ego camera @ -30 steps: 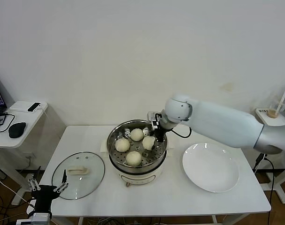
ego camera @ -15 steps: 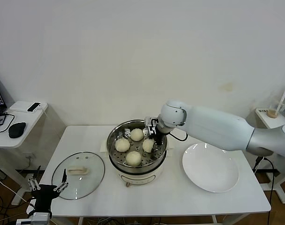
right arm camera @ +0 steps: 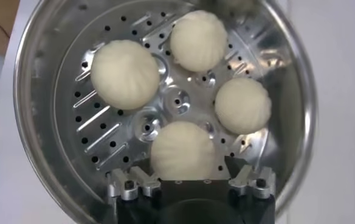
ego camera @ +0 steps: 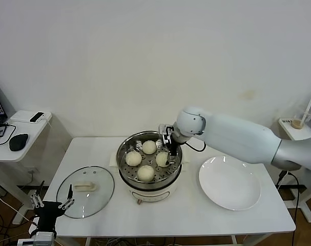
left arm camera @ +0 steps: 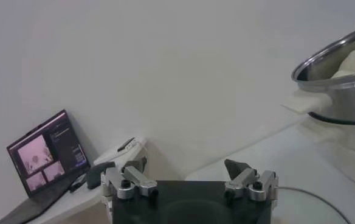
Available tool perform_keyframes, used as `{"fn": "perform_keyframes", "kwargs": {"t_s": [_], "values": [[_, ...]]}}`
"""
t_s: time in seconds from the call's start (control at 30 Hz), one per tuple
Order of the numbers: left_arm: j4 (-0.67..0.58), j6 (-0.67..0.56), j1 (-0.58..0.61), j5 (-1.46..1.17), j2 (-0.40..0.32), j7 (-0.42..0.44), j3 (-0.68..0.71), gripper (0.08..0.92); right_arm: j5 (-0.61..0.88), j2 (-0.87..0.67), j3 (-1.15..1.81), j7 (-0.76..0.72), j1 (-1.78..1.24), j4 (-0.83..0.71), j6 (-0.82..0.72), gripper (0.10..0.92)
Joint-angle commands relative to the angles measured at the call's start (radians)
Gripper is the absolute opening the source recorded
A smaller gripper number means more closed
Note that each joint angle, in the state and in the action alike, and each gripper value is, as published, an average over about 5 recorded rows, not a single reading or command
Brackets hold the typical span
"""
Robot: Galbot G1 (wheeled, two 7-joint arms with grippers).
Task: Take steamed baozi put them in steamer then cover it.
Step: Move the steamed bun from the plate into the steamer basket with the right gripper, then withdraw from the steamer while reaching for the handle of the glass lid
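Over the round shiny stainless-steel steamer (ego camera: 150,169), the right gripper (right arm camera: 189,182) hangs with fingers spread wide, gripping nothing, seemingly just clear of the nearest of four cream-white steamed baozi (right arm camera: 183,150) on the perforated tray. The clear glass cover (ego camera: 85,191) lies on the white table (ego camera: 186,215). The left gripper (left arm camera: 189,179) waits open beside it. No legible writing.

Four round, smooth, cream-white steamed baozi (right arm camera: 124,73) sit apart from one another on the perforated metal tray inside the steamer (ego camera: 150,180), a shiny round steel pot on a cream-white base, standing mid-bench. The cover (ego camera: 85,191), a clear glass lid with a cream handle, lies flat on the bench to the steamer's left.
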Motion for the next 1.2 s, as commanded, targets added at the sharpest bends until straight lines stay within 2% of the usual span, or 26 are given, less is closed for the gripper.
{"fn": "perform_keyframes", "kwargs": {"t_s": [0.03, 0.17, 0.33, 0.43, 0.6, 0.77, 0.87, 1.03, 1.2], "values": [[-0.003, 0.001, -0.001, -0.007, 0.001, 0.001, 0.000, 0.823, 0.056, -0.101, 0.111, 0.042, 0.025, 0.087, 0.044, 0.822], [-0.008, -0.001, -0.002, -0.013, 0.000, -0.001, 0.000, 0.823, 0.166, -0.168, 0.210, 0.189, -0.038, 0.165, 0.076, 0.823], [0.000, -0.010, -0.009, -0.024, -0.001, -0.001, 0.006, 0.823, 0.304, -0.268, 0.447, 0.521, -0.299, 0.313, 0.156, 0.823], [0.008, -0.022, -0.012, -0.026, -0.004, -0.002, 0.018, 0.823, 0.264, -0.293, 0.638, 0.667, -0.530, 0.372, 0.270, 0.823], [0.027, -0.066, -0.021, -0.043, -0.013, -0.009, 0.042, 0.823, 0.109, -0.252, 0.951, 0.792, -0.881, 0.404, 0.465, 0.823], [0.069, -0.145, -0.043, -0.087, -0.022, -0.035, 0.051, 0.823, -0.021, -0.163, 1.255, 0.819, -1.214, 0.406, 0.709, 0.823], [0.099, -0.162, -0.051, -0.058, -0.020, -0.048, 0.056, 0.823, -0.052, -0.071, 1.447, 0.795, -1.387, 0.420, 0.785, 0.823], [0.164, -0.164, -0.051, 0.261, 0.002, -0.065, 0.078, 0.823, -0.034, 0.137, 1.741, 0.753, -1.632, 0.491, 0.767, 0.823], [0.225, -0.159, -0.064, 0.595, 0.053, -0.060, 0.062, 0.823, -0.055, 0.292, 1.888, 0.740, -1.814, 0.561, 0.717, 0.823]]}}
